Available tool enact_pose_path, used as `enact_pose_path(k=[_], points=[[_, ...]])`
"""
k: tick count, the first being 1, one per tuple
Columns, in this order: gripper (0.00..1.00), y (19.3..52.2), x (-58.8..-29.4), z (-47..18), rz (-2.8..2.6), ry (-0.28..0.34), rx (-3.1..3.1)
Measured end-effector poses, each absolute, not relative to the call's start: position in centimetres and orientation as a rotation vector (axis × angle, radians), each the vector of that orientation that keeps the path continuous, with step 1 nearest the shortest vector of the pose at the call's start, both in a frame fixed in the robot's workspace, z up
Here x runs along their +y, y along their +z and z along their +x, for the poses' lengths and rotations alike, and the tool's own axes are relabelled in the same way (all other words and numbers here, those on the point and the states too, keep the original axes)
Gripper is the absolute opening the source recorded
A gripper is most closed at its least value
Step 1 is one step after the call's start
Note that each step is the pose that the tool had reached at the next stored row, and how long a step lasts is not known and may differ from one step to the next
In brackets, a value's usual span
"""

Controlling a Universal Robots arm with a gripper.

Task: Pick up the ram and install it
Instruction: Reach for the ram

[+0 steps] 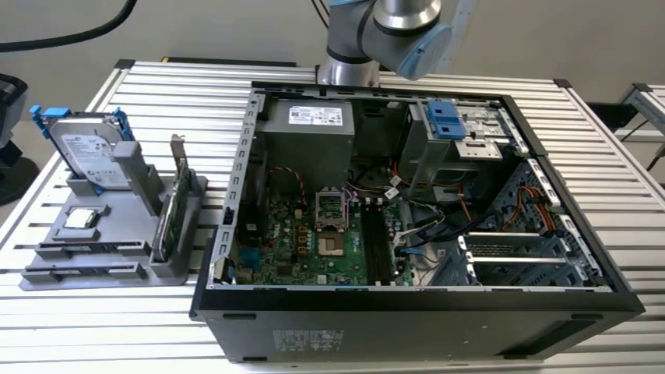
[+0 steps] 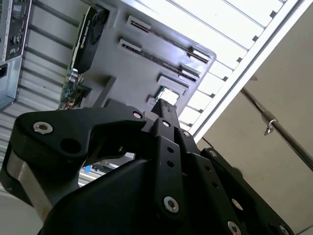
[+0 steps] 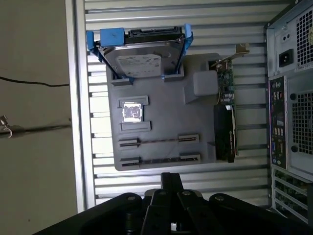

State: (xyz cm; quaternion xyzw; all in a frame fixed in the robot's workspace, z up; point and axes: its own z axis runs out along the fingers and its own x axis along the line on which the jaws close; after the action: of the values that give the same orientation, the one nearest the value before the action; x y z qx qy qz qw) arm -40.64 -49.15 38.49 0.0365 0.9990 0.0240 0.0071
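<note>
My gripper (image 2: 165,105) (image 3: 171,178) is shut, its black fingers pressed together with nothing between them. It hangs high, well apart from the grey parts holder (image 3: 161,105) (image 1: 114,257) below. The holder's two long narrow slots (image 3: 159,142) (image 1: 83,249) each hold a thin ram stick. The black motherboard slots (image 1: 381,241) inside the open computer case (image 1: 416,304) are dark, and I cannot tell whether a stick sits in them. The arm (image 1: 390,31) reaches in above the case's back wall.
On the holder stand a silver hard drive in a blue frame (image 1: 89,152) (image 3: 139,61), a small square chip (image 1: 81,220) (image 3: 132,111) and a tall green card with a metal bracket (image 1: 171,206) (image 3: 225,117). The slatted metal table (image 1: 156,327) ends close beyond the holder.
</note>
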Motion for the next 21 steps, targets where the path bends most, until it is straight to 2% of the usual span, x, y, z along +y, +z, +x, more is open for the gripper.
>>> enact_pose_path(k=[21], points=[[0.00,38.30,-49.15,-40.67,0.509,0.071,3.079]])
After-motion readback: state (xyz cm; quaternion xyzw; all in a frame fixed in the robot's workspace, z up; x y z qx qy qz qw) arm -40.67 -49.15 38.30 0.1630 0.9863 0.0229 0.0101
